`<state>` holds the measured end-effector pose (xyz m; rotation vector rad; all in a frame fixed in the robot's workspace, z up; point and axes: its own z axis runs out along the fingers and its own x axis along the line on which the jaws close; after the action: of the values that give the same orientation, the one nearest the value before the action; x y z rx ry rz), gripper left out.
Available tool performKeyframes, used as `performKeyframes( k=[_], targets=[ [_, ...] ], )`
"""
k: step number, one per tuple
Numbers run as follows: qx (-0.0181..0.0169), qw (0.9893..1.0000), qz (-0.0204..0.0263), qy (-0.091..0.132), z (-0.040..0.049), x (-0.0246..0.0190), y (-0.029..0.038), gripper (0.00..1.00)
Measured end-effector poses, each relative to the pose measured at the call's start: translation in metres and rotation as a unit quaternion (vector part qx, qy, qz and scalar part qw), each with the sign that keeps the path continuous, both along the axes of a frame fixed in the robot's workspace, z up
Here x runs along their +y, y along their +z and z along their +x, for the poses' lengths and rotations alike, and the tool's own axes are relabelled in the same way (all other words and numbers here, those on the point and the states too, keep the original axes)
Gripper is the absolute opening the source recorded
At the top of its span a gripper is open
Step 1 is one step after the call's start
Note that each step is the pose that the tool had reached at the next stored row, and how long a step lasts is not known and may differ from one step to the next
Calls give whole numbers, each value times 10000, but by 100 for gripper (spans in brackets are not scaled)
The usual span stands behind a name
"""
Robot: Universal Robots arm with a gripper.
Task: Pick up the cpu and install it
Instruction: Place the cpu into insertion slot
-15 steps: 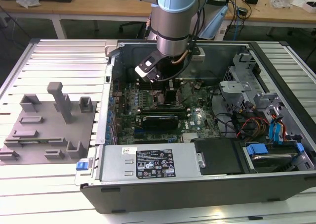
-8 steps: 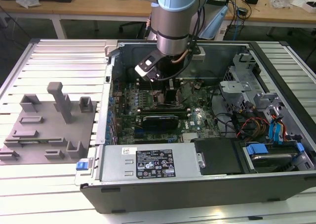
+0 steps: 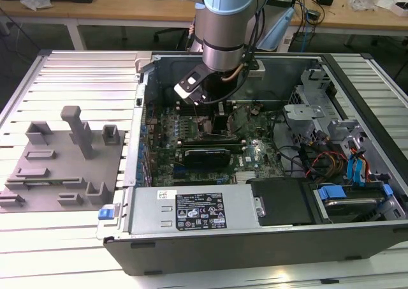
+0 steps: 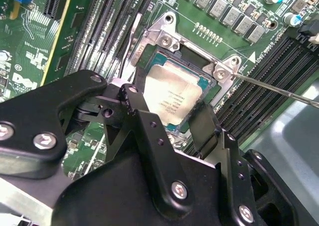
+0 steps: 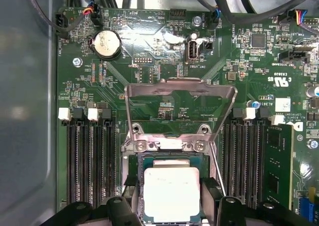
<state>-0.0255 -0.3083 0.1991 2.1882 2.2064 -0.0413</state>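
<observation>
Seemingly the hand's two open fingers stand either side of the one cpu in the one socket.

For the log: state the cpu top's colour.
Silvery-white cpu top, clearest in the first wrist view.

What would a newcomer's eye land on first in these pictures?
The silvery cpu over the green motherboard, flanked at its edges by the black gripper, with the metal retention frame flipped open beside it. In the exterior view, the arm reaches down into the open computer case, grey fixture blocks at that view's left.
</observation>
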Motion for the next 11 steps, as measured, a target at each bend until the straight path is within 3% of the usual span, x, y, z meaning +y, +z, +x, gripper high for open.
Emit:
performKeyframes(
  k=[11],
  targets=[
    [0, 10000, 9, 0, 0, -1, 10, 62]
  ],
)
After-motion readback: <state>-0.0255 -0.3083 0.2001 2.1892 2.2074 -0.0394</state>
